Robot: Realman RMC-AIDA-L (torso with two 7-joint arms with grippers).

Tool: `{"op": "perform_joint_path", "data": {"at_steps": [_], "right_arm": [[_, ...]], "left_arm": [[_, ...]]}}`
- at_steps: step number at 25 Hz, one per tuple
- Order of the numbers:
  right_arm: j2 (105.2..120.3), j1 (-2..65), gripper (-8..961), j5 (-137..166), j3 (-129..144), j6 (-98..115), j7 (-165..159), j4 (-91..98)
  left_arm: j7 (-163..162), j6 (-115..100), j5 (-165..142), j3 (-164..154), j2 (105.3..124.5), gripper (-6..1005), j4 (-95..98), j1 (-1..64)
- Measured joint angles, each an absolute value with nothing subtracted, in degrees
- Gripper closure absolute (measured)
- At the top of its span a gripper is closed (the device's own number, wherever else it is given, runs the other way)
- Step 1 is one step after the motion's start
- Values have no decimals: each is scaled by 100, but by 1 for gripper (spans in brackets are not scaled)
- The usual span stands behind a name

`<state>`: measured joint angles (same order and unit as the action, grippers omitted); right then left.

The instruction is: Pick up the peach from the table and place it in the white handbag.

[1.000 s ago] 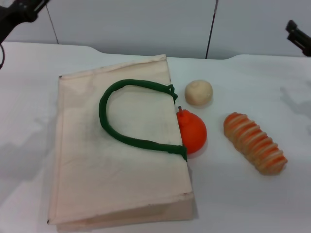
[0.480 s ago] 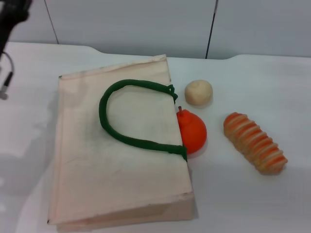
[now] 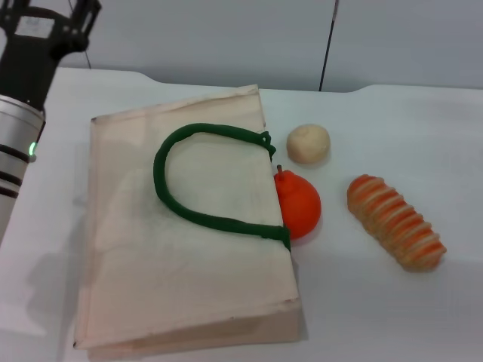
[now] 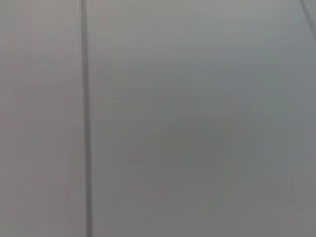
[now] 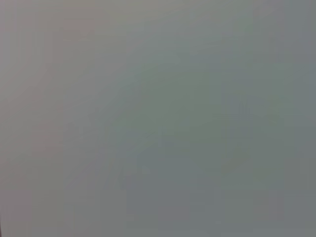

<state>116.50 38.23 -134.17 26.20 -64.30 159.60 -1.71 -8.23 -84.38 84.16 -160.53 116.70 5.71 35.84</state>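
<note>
The white handbag lies flat on the white table, left of centre, with a dark green loop handle on top. No pale pink peach shows in any view; it is hidden or out of view. My left arm rises along the table's far left, left of the bag. Its black gripper end is high at the back left corner, cut by the picture's edge. My right gripper is out of view. Both wrist views show only a plain grey wall.
An orange round fruit with a stem touches the bag's right edge. A small cream ball lies just behind it. A striped orange and cream bread roll lies further right. A grey wall stands behind the table.
My left arm has swung into view at the far left, beside the bag. My right gripper, at the top right edge one second ago, has left the view. The bag and the fruits have not moved.
</note>
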Motion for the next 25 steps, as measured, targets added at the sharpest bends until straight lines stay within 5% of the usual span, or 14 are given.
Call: {"op": "perform_joint_path", "data": {"at_steps": [25], "right_arm": [[11654,3805,61,-13457,2575,-6419,15787,-264]], "left_arm": [[-2314,-8430,8442,-15549,11642,287,607,3446]]}}
